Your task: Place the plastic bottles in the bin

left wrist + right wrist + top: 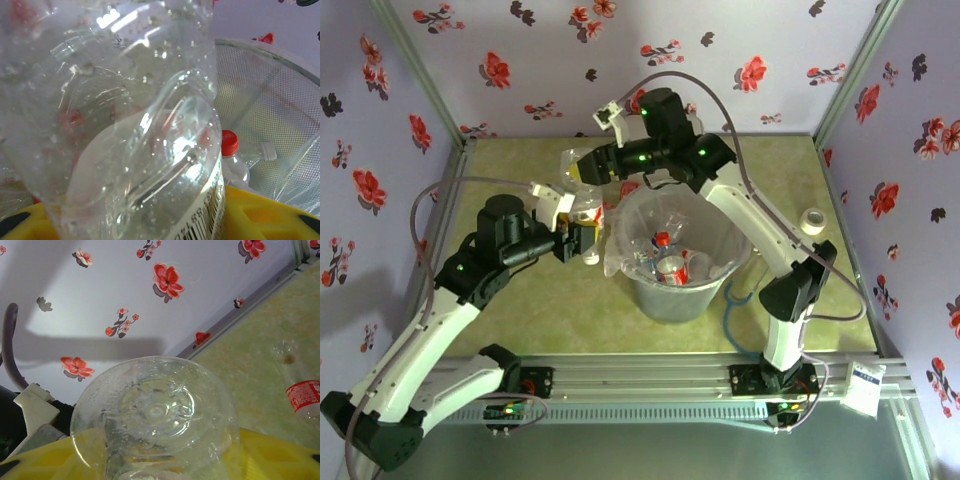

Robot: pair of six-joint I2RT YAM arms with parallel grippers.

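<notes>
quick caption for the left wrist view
Left gripper holds a clear plastic bottle beside the bin, a red-capped bottle lying inside.

Green table [520,310] bears bin [670,300], tape roll [812,221] (white), bottle [302,395].

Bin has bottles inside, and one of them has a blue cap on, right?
Not quite. The bin does have bottles inside, but the cap is red, not blue. The top view shows it.
</notes>
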